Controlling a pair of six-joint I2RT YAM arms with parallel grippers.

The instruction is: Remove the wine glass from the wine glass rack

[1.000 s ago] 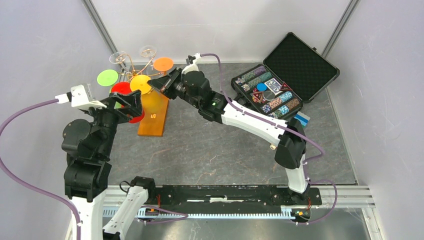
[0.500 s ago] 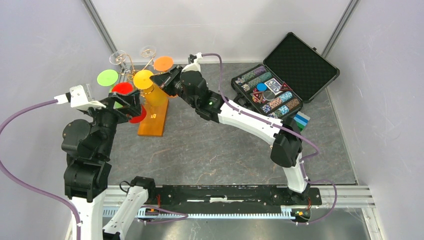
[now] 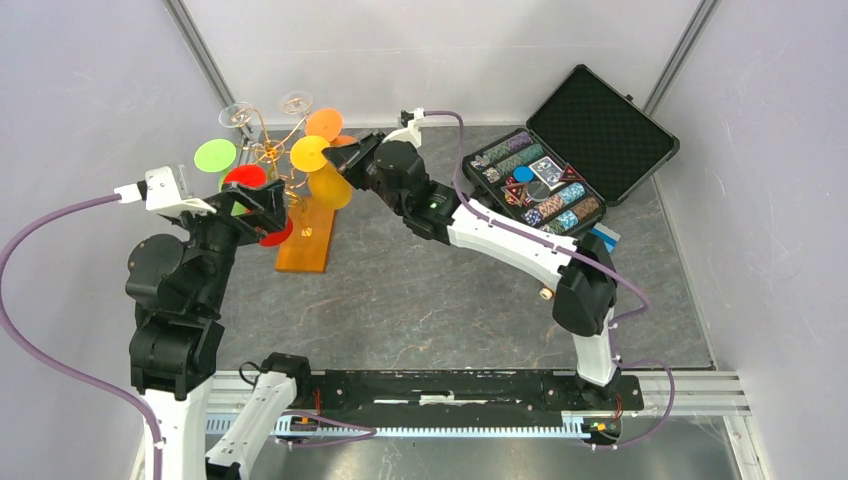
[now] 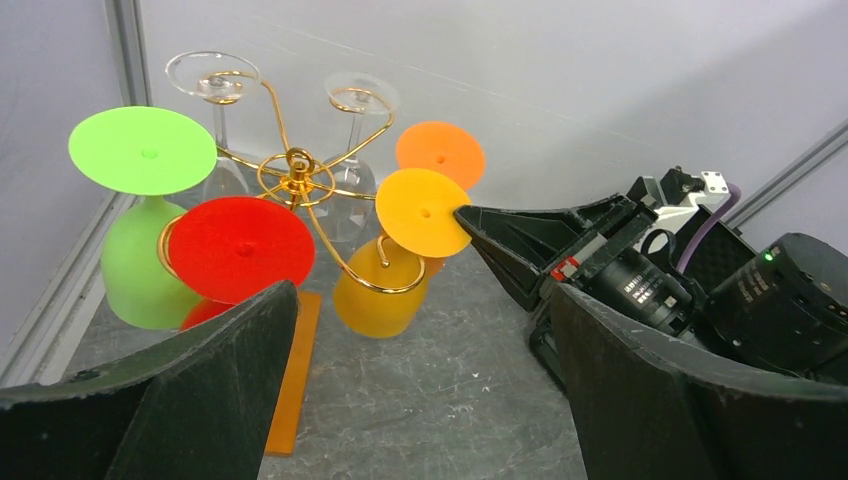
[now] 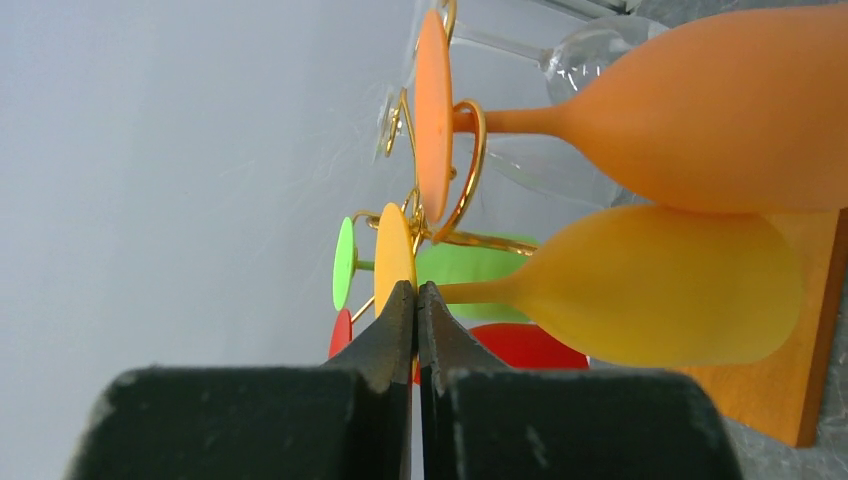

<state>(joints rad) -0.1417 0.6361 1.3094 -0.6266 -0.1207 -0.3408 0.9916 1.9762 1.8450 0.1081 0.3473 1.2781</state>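
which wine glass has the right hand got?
The yellow glass: the right hand pinches its foot's rim. The orange glass, red glass and green glass hang ungripped.

I see bright, even light in all views, soft shadows on table [image 3: 420, 290]. Top view sharp. Right wrist view: near fingers [image 5: 380, 340] slightly soft.

The wine glass rack [image 3: 305, 238] stands at the far left of the table [image 3: 420, 300], the case [image 3: 575, 150] at the far right. Just right of the rack, the right gripper [image 3: 348, 166] touches the foot of a hanging wine glass [image 3: 328, 186]. The left gripper [image 3: 262, 208] sits at the rack's near left.
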